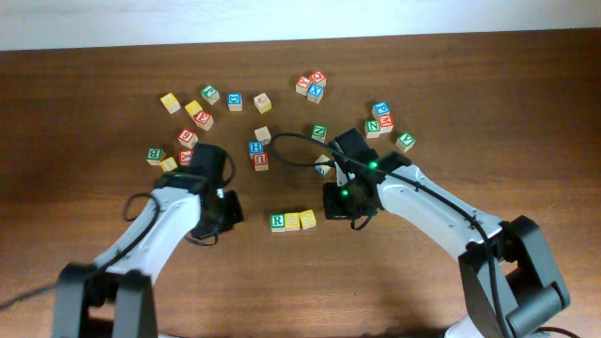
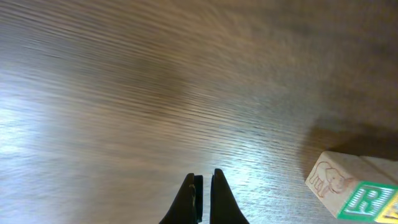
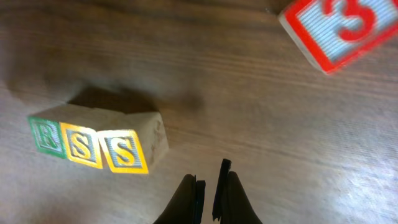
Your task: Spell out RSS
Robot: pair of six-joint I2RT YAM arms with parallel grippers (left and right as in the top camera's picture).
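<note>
The right gripper [image 3: 208, 171] is pressed together, empty. Just to its left, the R cube [image 3: 46, 135], first S cube [image 3: 84, 146] and second S cube [image 3: 126, 151] touch in a row. The left gripper [image 2: 202, 177], also pressed together and empty, has the row on its right.

We see a dark brown wood-grain table [image 1: 94, 75] filling the view. Beyond its far edge runs a plain white strip [image 1: 282, 19].

Bare table [image 1: 300, 282] lies open below the RSS row [image 1: 292, 221]; scattered cubes [image 1: 255, 147] crowd the far side.
</note>
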